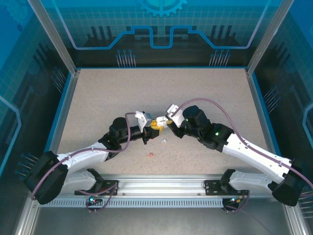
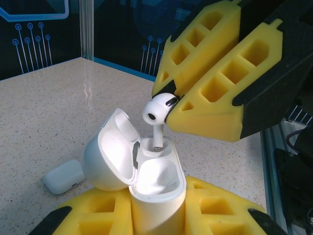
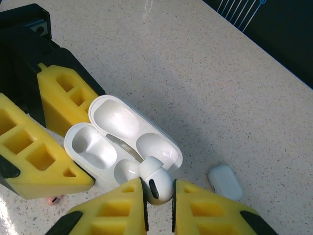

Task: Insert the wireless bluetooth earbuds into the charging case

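Observation:
The white charging case (image 2: 157, 182) stands upright with its lid (image 2: 108, 155) swung open, and my left gripper (image 2: 157, 208) is shut on its body. In the right wrist view the case (image 3: 93, 147) shows two empty sockets. A white earbud (image 2: 157, 111) is pinched by its head in my right gripper (image 3: 157, 197), which is shut on it. The earbud's stem tip sits just inside the far socket (image 2: 156, 146). From above, the two grippers (image 1: 150, 128) (image 1: 167, 122) meet at mid-table over the case.
A small closed white case (image 3: 225, 182) lies on the table just beyond the held one, also visible from the left wrist (image 2: 63, 176). A tiny white earbud (image 1: 164, 140) and a pinkish-red earbud (image 1: 151, 154) lie on the table in front of the grippers.

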Controlling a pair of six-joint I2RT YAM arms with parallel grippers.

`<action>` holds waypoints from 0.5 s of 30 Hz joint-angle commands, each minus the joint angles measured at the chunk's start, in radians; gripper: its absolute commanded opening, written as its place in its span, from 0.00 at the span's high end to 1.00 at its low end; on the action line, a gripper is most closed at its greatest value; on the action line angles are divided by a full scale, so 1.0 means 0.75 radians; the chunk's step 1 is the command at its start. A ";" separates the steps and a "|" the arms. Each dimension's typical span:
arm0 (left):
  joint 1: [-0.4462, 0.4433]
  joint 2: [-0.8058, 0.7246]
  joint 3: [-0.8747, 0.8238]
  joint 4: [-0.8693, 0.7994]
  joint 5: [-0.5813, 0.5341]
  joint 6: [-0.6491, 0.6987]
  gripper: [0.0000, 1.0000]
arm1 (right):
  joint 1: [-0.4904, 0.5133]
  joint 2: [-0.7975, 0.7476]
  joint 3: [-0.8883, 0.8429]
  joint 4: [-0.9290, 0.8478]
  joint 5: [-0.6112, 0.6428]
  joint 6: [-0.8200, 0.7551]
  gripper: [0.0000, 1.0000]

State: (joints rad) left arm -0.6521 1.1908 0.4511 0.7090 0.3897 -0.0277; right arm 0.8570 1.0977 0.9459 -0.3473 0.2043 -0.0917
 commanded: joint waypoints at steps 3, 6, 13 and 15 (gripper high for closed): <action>-0.014 -0.005 0.048 0.046 0.031 -0.006 1.00 | 0.014 -0.038 -0.021 -0.003 -0.004 -0.068 0.83; -0.016 -0.005 0.051 0.045 0.035 -0.006 1.00 | 0.014 -0.042 -0.031 0.003 -0.055 -0.074 0.83; -0.019 -0.005 0.053 0.053 0.035 -0.004 1.00 | 0.018 -0.008 -0.030 0.007 -0.088 -0.074 0.82; -0.022 -0.005 0.052 0.053 0.032 -0.002 1.00 | 0.016 -0.003 -0.029 0.007 -0.097 -0.070 0.82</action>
State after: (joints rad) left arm -0.6594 1.1908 0.4534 0.7082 0.3981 -0.0277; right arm 0.8574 1.0866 0.9291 -0.3424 0.1726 -0.1364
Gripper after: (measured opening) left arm 0.221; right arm 0.183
